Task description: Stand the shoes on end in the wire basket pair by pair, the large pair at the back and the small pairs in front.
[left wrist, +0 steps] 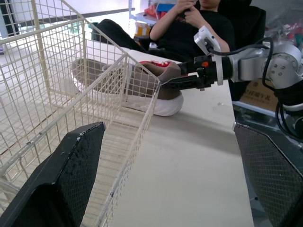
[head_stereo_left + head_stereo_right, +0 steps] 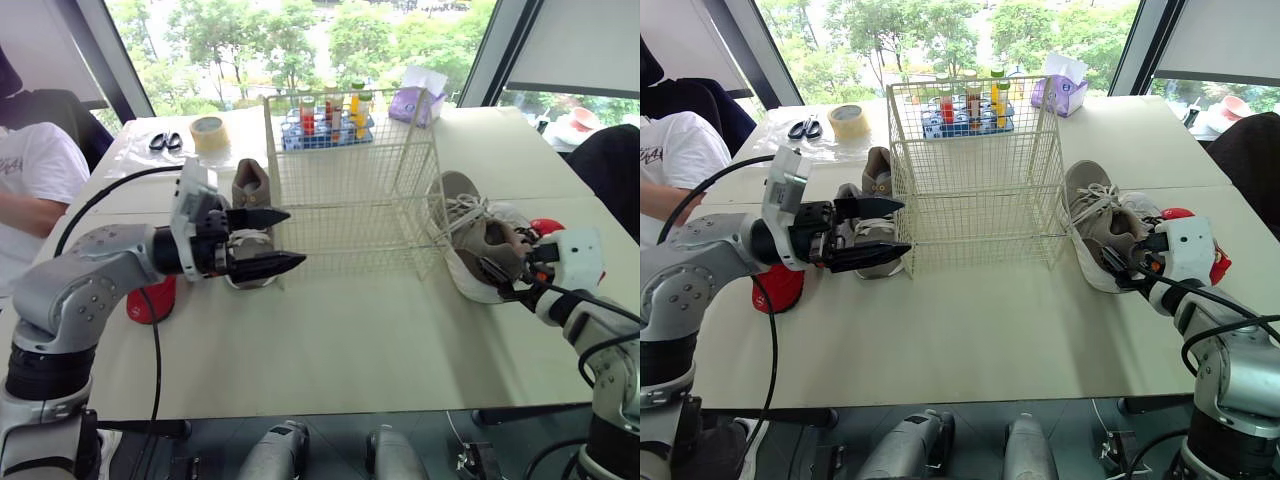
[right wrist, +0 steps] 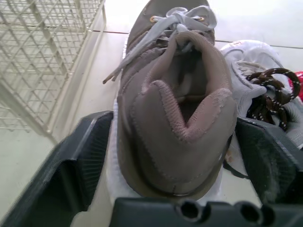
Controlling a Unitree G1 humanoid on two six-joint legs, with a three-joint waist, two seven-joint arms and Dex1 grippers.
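The white wire basket [image 2: 350, 180] stands mid-table with no shoes in it. A large taupe shoe [image 2: 468, 238] lies to its right, toe toward the basket. My right gripper [image 2: 505, 270] is open, and the shoe's heel [image 3: 180, 118] sits between its fingers [image 3: 80, 161]. A white shoe with brown laces [image 3: 265, 78] lies just beyond it. My left gripper [image 2: 272, 240] is open and holds nothing, at the basket's front left corner. Behind that gripper lie a large taupe shoe and a small white shoe [image 2: 250, 183], [image 2: 243, 262].
Behind the basket are a blue rack of bottles [image 2: 325, 125], a tape roll [image 2: 208, 130], scissors [image 2: 165, 141] and a purple tissue box [image 2: 415, 100]. A red object [image 2: 150, 300] sits under my left arm. People sit at the left [image 2: 30, 170] and the right [image 1: 189, 23].
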